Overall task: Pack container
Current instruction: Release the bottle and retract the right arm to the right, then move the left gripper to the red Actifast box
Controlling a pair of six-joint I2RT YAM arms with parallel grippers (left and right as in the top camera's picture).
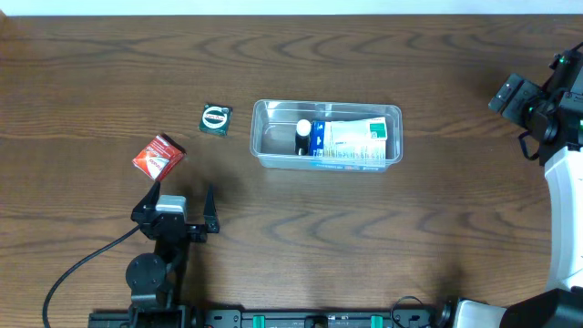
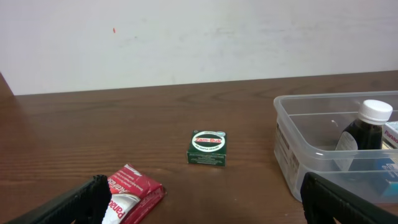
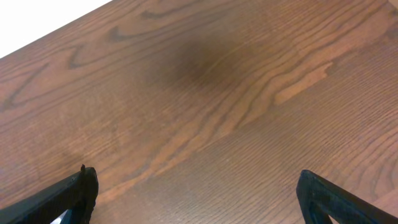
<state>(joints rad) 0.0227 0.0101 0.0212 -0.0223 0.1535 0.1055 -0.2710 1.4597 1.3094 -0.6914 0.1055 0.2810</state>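
The clear plastic container sits mid-table and holds a dark bottle with a white cap and a blue-and-white box. It also shows at the right of the left wrist view. A green square packet lies left of it, and also shows in the left wrist view. A red packet lies further left, just ahead of my left gripper, which is open and empty; the packet shows by its left finger. My right gripper is open and empty at the far right.
The wooden table runs under everything. The right wrist view shows only bare wood between its fingers. A black cable trails from the left gripper at the front.
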